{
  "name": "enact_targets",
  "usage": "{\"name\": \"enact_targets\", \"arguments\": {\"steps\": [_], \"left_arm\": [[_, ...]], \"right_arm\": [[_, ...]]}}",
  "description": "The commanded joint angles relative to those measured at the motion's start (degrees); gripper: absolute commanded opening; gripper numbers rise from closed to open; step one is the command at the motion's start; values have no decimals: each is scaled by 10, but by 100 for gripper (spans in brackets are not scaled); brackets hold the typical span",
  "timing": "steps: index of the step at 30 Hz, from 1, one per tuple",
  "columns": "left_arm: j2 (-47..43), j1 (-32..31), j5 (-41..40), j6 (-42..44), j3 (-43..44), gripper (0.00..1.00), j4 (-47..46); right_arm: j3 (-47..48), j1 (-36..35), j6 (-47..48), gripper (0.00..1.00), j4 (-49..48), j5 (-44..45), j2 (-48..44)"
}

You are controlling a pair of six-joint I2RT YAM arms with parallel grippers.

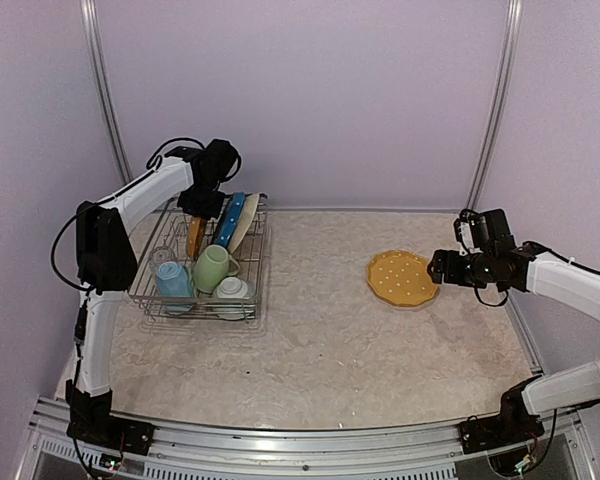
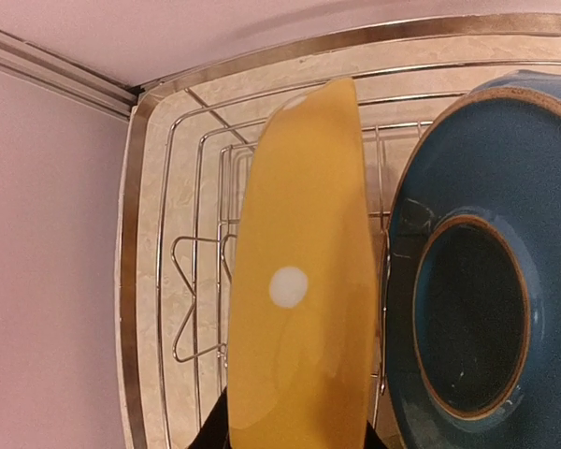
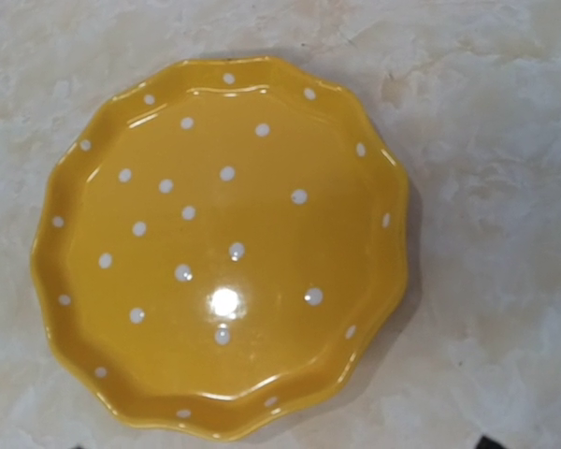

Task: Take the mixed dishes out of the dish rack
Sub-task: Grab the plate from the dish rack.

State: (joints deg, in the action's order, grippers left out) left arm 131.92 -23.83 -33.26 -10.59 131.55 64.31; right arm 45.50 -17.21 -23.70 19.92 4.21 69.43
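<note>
Ok, left gripper (image 1: 200, 210) clamps the racked yellow plate (image 2: 304, 281) edge-on so it lifts clear of the dish rack (image 1: 142, 288) dividers; right gripper (image 1: 440, 268) beside the unloaded plate (image 3: 220, 248), open

Bright dishes against silver wire and pale marbling.
A yellow plate (image 3: 220, 248) scattered with white dots sits on the cream, grey-veined desk (image 1: 330, 340). The silver wire rack (image 1: 259, 275) shows a second yellow plate (image 2: 304, 281) with one white dot, a blue plate (image 2: 477, 281) edged in tan, a cream plate (image 1: 247, 221), a light green mug (image 1: 212, 268), a light blue cup (image 1: 173, 281) and a white cup (image 1: 232, 290).
</note>
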Motion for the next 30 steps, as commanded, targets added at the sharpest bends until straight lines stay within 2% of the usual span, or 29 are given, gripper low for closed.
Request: {"name": "enact_targets", "arguments": {"steps": [1,11,23,30], "left_arm": [[-45,-1,-72,21,21,0,42],[-78,-13,-125,30,33,0,40],[-106,-33,-198,70,31,0,-9],[-121,-37,-204,79,29,0,-14]], "right_arm": [[18,-9,-6,87,2,8,5],[17,-13,-7,87,-6,7,21],[16,-16,-6,87,-13,6,32],[16,-17,-7,87,-15,6,34]]}}
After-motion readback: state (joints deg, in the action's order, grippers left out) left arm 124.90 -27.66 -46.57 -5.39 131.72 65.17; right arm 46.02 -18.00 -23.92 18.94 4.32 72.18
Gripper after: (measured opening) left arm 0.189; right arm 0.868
